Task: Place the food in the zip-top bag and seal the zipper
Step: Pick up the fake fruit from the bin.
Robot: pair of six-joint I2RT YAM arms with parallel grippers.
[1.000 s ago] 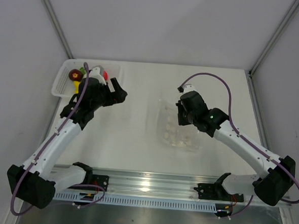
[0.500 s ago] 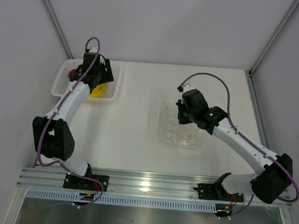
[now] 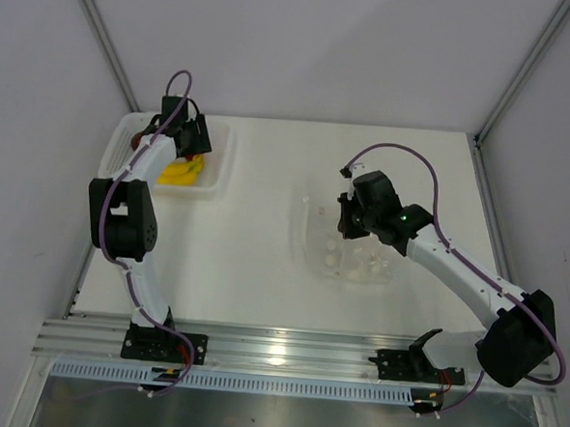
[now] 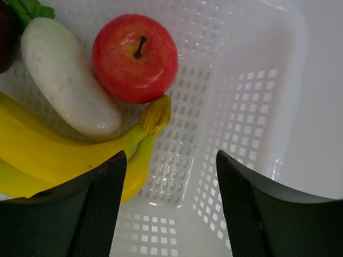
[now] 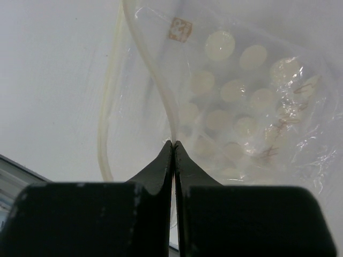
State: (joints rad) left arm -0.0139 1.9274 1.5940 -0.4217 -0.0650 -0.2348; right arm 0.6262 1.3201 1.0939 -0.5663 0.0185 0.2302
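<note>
In the left wrist view, a red apple [image 4: 135, 58], a white radish [image 4: 69, 85] with a green top, a yellow banana bunch [image 4: 53, 155] and a dark fruit [image 4: 4, 37] at the edge lie in the white mesh basket [image 4: 257, 107]. My left gripper [image 4: 170, 160] is open well above the basket floor, beside the banana tip, holding nothing. In the top view it [image 3: 184, 154] is behind the bananas [image 3: 179, 173]. My right gripper [image 5: 172, 142] is shut on the zipper strip [image 5: 144, 53] of the clear zip-top bag [image 5: 241, 107], holding its mouth open. The top view shows the bag [image 3: 355, 261] and right gripper [image 3: 345, 224].
The basket [image 3: 220, 161] stands at the table's back left corner, next to the left wall. The bag carries pale round printed dots [image 5: 220, 45]. An aluminium rail [image 3: 276, 353] runs along the near edge by the arm bases.
My left arm has swung from beside the basket to over it and lowered its open gripper towards the food. My right gripper has shifted the bag slightly, still pinching it.
</note>
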